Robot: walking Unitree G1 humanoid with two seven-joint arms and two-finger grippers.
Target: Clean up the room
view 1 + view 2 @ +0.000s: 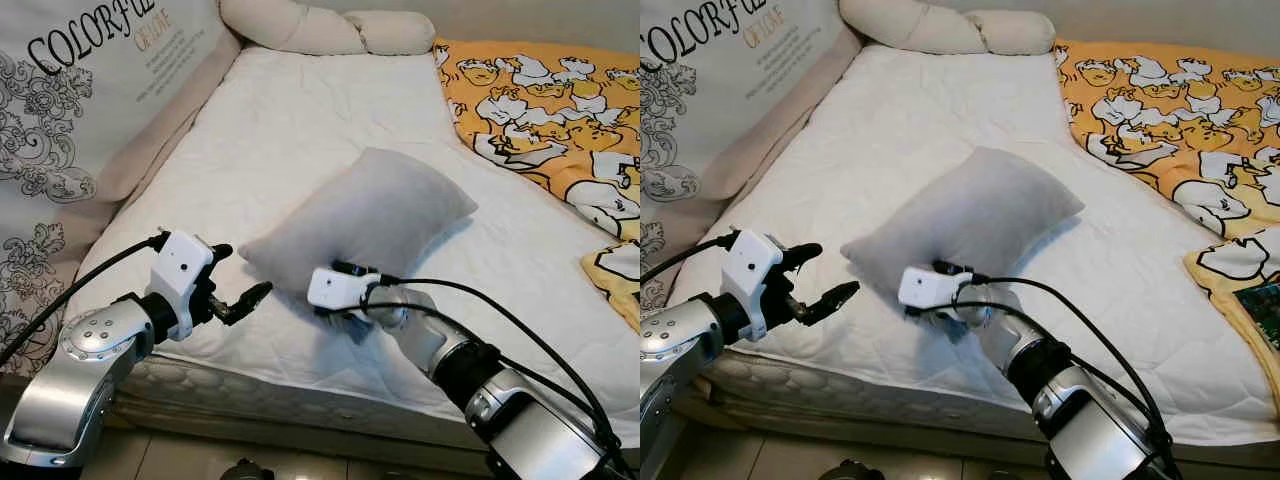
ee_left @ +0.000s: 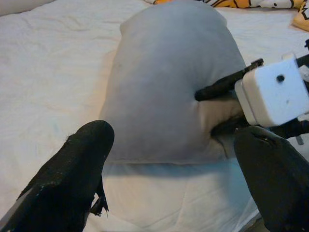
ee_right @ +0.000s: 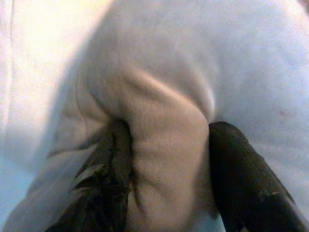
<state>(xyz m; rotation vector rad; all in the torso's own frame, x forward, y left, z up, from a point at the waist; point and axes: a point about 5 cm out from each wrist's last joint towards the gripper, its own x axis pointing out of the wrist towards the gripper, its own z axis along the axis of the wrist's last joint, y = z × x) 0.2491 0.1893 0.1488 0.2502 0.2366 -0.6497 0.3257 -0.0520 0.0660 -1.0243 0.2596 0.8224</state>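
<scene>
A patterned headboard cushion (image 1: 70, 110) printed with "COLORFUL" is seen at the left of a white quilted bed (image 1: 300, 120), with a cream bolster pillow (image 1: 320, 28) laid across the far end. Near the bed's front edge a grey pillow (image 1: 365, 225) is propped, one corner tilted up. At the right, an orange cartoon-print blanket (image 1: 550, 110) is spread over the mattress.

The left arm is held bent over the bed's front edge, the left gripper (image 1: 240, 298) pointed at the pillow's near corner, just short of it; its fingers (image 2: 72, 179) are spread wide and nothing is held.

The right arm is reached forward from the lower right, and the right gripper (image 3: 169, 159) is pressed into the pillow's near end, a fold of grey fabric pinched between its fingers (image 3: 241, 179).
</scene>
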